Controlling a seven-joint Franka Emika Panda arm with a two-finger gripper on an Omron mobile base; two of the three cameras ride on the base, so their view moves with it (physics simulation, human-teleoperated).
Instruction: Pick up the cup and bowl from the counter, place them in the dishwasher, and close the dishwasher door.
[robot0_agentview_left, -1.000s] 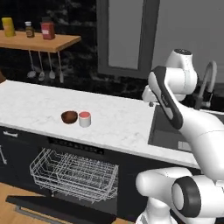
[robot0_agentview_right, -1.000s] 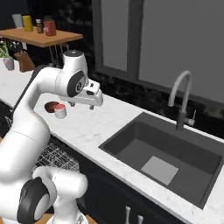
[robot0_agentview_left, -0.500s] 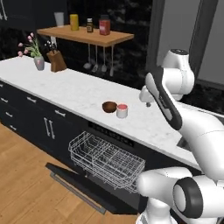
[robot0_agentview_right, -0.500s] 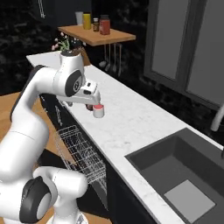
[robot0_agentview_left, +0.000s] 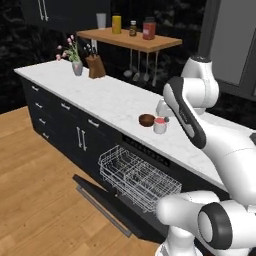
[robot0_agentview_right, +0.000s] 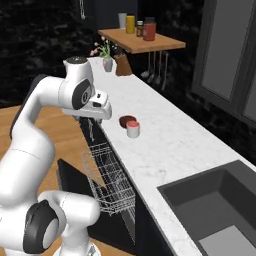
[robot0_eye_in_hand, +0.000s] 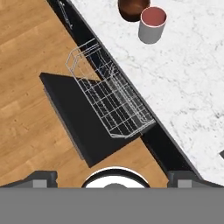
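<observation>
Risk as we judge it: the cup (robot0_eye_in_hand: 152, 24) stands touching or just beside the bowl (robot0_eye_in_hand: 132, 8), so a descent onto either could knock the other along the counter (robot0_eye_in_hand: 192, 83). Our gripper (robot0_agentview_right: 93, 121) holds nothing; its finger tips (robot0_eye_in_hand: 40, 178) sit wide apart. Both dishes lie ahead of the gripper; the pulled-out dishwasher rack (robot0_eye_in_hand: 109, 103) and dropped dishwasher door (robot0_eye_in_hand: 83, 127) lie below it.
</observation>
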